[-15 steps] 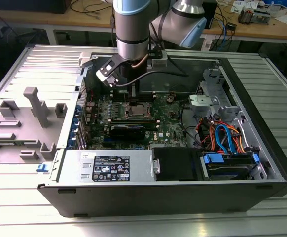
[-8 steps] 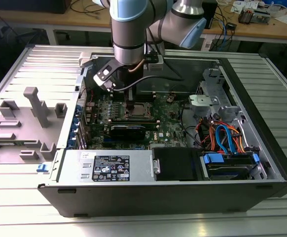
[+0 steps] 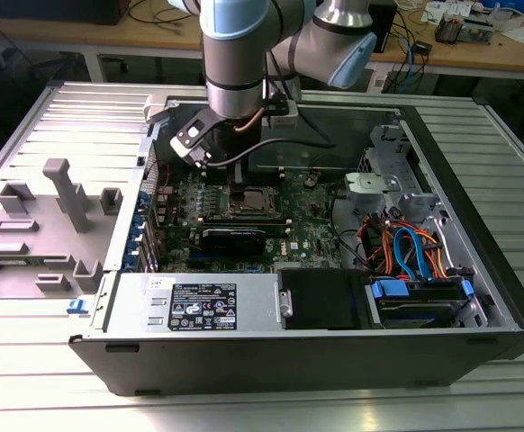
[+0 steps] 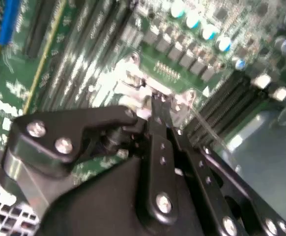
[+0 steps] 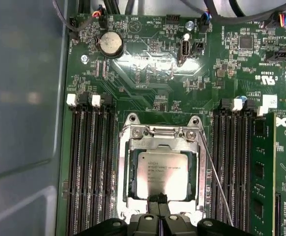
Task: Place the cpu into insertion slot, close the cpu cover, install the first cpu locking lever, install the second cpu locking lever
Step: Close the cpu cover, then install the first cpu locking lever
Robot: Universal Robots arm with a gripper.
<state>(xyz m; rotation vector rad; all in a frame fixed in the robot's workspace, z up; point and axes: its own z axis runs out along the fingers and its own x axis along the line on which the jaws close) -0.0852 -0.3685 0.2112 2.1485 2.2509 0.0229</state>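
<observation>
A: Where is the cpu point(image 5: 161, 174)?

B: In the first wrist view it lies flat in the insertion slot point(image 5: 129, 172), grey top up. The slot's dark rim shows as a thin border around it. The cpu cover point(image 5: 160, 133) is down over it, and the chip shows through the cover's window.

A: Gripper?

B: The gripper point(image 5: 158, 201) has its fingertips pressed together with nothing between them. The tips sit at the cover's edge nearest the wrist. I cannot tell whether they touch it.

A: Handling notes?

B: The chip looks light, rigid and smooth-topped, and I judge its underside fragile. Take it by the opposite edges only and keep it level. The cover is thin stiff metal on a hinge, best pushed on its rim or tab, never through the window.

A: Levers?

B: A thin locking lever point(image 5: 214, 182) of wire runs from a cover corner and angles away from the frame. It looks unhooked and probably springy, so hold it near its free end. I could not make out a second one.

A: Surroundings?

B: Long memory slots point(image 5: 91, 167) flank the socket on the green board point(image 5: 148, 73). The exterior view shows the board inside an open computer case point(image 3: 478, 234).
</observation>
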